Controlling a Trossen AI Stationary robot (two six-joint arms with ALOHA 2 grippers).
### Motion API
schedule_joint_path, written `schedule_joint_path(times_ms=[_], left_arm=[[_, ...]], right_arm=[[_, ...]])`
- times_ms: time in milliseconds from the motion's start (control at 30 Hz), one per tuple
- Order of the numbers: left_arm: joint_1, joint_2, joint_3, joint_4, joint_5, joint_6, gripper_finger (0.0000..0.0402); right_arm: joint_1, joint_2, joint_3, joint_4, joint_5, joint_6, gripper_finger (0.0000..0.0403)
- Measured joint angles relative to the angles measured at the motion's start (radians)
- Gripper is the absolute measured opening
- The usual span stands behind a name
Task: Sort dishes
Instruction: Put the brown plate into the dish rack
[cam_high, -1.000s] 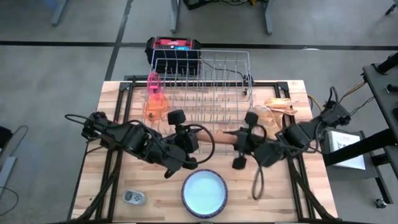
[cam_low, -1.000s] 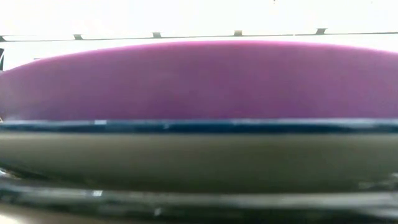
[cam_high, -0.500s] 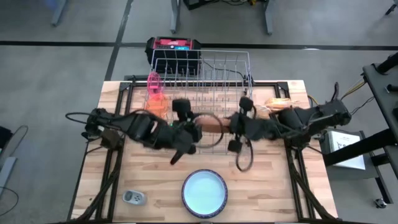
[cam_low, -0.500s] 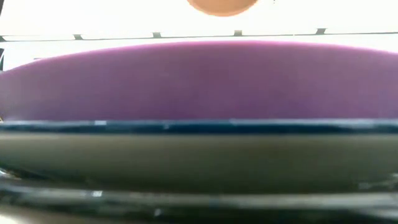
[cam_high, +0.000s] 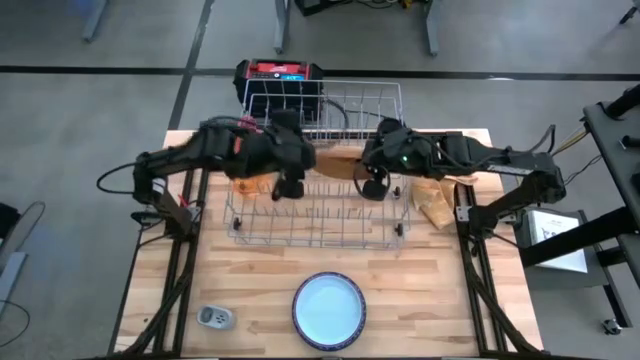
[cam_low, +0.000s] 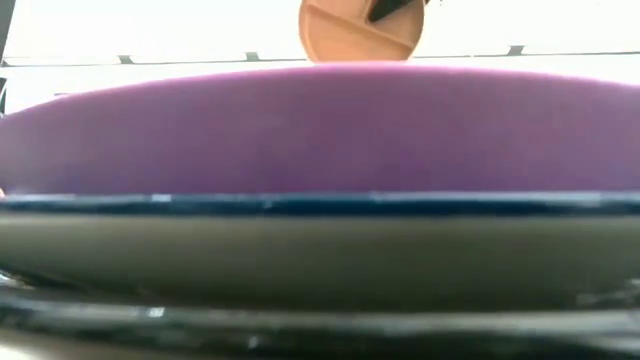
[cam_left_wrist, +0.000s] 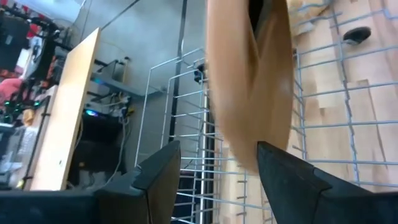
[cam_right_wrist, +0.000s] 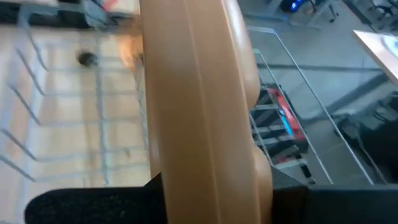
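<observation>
- The brown divided plate (cam_high: 338, 160) is smooth matte plastic, round, with raised ridges splitting its face; it stands on edge over the wire rack (cam_high: 315, 215), between the two grippers.
- The right gripper (cam_high: 372, 172) pinches the plate's rim: in the right wrist view the tan edge (cam_right_wrist: 199, 106) rises straight out from between its dark fingers (cam_right_wrist: 81, 208), filling the gap between them, so the fingers are narrow and clamped on the plate.
- The left gripper (cam_high: 290, 185) sits just beside the plate's opposite edge. In the left wrist view its two dark, wedge-shaped fingers (cam_left_wrist: 155, 174) are spread wide, with the plate's curved underside (cam_left_wrist: 252, 81) just beyond the fingertips, above the gap; the plate touches neither finger that I can see.
- The rack is thin silver wire in a grid with upright tines, lying under and beyond both pairs of fingers.
- From table height, the plate's divided face (cam_low: 360, 30) shows as a tan disc with a straight ridge, a dark fingertip overlapping its upper right edge.
- A white plate (cam_high: 328, 308) with a dark speckled rim lies flat, well away from both grippers, toward the table's near edge; purple shows above its rim in the low view.
- An orange cup (cam_high: 248, 178), translucent, sits at the rack's left end, near the left gripper.
- A small grey-white device (cam_high: 214, 318) lies left of the white plate.
</observation>
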Motion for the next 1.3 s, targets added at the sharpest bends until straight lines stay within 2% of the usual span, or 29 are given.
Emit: schedule_joint_path(times_ms=[200,300,400,567,700,833,1000,1100,1200,1300], left_arm=[[0.081,-0.061,0.000,-0.023,0.100,0.039,0.0199],[0.115,-0.088,0.000,-0.025,0.114,0.049,0.0199],[0.146,-0.108,0.000,-0.002,0.111,0.058,0.0199],[0.178,-0.129,0.000,0.023,0.110,0.099,0.0199],[0.204,-0.151,0.000,0.106,0.064,0.157,0.0199],[0.222,-0.160,0.000,0.241,0.008,0.288,0.0199],[0.248,-0.169,0.000,0.396,0.008,0.432,0.0199],[0.279,-0.171,0.001,0.412,0.017,0.477,0.0199],[0.335,-0.170,0.001,0.408,0.083,0.482,0.0199],[0.409,-0.170,0.001,0.381,0.206,0.464,0.0199]], right_arm=[[-0.103,-0.018,-0.075,0.089,-0.184,-0.030,0.0035],[-0.144,-0.034,-0.132,0.149,-0.247,-0.119,0.0035],[-0.185,-0.040,-0.192,0.250,-0.278,-0.194,0.0035],[-0.289,-0.047,-0.224,0.344,-0.447,-0.276,0.0035],[-0.376,-0.030,-0.226,0.423,-0.510,-0.225,0.0035],[-0.448,-0.004,-0.226,0.463,-0.620,-0.161,0.0035],[-0.493,0.054,-0.226,0.523,-0.613,0.011,0.0035],[-0.497,0.094,-0.226,0.568,-0.604,0.047,0.0035],[-0.492,0.139,-0.226,0.585,-0.535,0.047,0.0035],[-0.496,0.184,-0.218,0.587,-0.506,0.046,0.0035]])
